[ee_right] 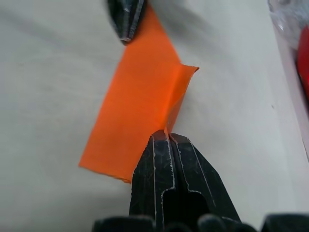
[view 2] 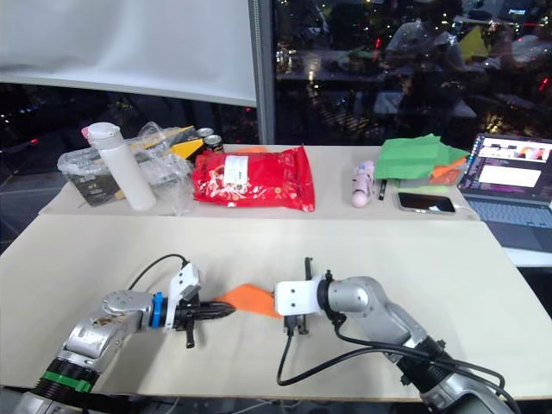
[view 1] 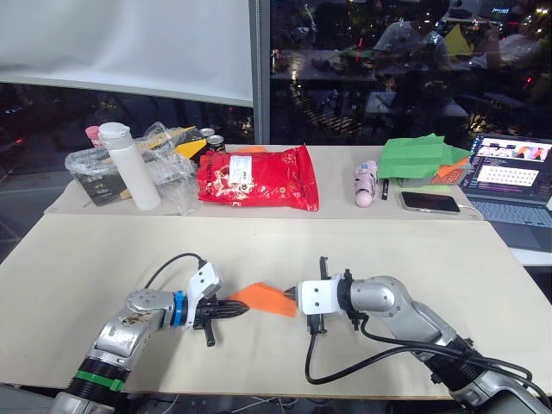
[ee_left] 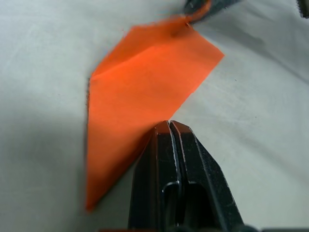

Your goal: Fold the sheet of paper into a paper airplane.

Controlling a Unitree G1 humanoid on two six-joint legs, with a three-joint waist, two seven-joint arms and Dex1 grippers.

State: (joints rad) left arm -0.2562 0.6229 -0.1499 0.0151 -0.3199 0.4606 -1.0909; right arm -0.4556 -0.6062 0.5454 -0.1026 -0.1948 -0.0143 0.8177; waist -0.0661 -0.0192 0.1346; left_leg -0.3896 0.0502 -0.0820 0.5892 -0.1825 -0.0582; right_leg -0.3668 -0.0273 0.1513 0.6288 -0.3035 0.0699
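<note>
Here, folded orange paper (view 1: 266, 298) lying on the table (view 1: 103, 250) between 2 grippers: left gripper (view 1: 244, 310) pressing on it and right gripper (view 1: 294, 297) clamped tight on its flap.

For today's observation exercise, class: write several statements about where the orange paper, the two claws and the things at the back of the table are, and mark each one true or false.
1. Both claws touch the orange paper, the left claw at one end and the right claw at the other. True.
2. The orange paper lies flat and unfolded. False: it is folded, with a crease and a raised flap.
3. The red snack bag lies at the back of the table, apart from the orange paper. True.
4. The white bottle lies on its side. False: it stands upright.
5. The phone lies on top of the green paper stack. False: it lies on the table in front of the stack.
</note>
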